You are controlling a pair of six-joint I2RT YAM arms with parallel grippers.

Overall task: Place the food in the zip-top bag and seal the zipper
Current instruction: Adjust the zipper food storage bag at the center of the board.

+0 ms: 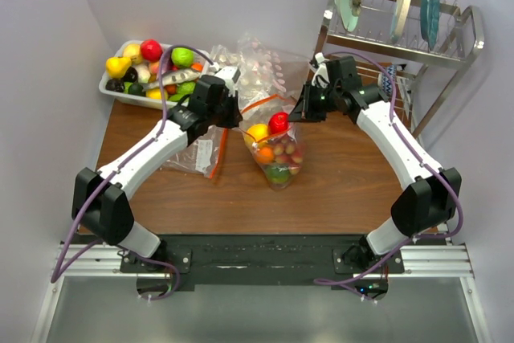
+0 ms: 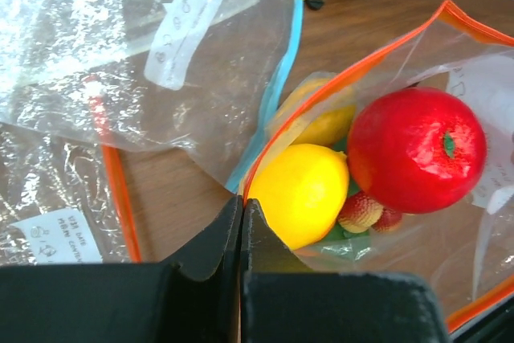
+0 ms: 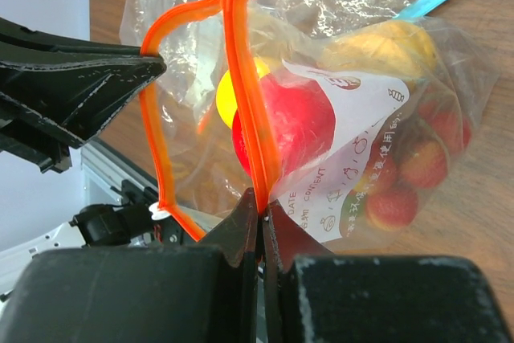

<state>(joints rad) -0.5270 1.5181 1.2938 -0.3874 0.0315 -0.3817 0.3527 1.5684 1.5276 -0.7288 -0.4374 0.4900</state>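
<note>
The zip-top bag [image 1: 283, 162] stands upright mid-table, holding the food: a red apple [image 1: 278, 123], a yellow lemon [image 1: 257, 132], an orange, a lime and red lychees [image 3: 399, 165]. Its orange-red zipper [image 3: 241, 78] gapes in an open loop. My left gripper [image 2: 242, 203] is shut on the mouth's left corner, right beside the lemon [image 2: 299, 192] and apple [image 2: 416, 149]. My right gripper [image 3: 259, 200] is shut on the zipper at the opposite end. From above, the left gripper [image 1: 239, 115] and right gripper [image 1: 300, 110] flank the bag's top.
A white tray [image 1: 107, 86] of more toy fruit sits at the back left. Other clear bags lie behind [image 1: 265, 66] and to the left [image 1: 199, 154], one with a teal strip [image 2: 277, 78]. A metal dish rack [image 1: 450, 46] with plates stands at the back right.
</note>
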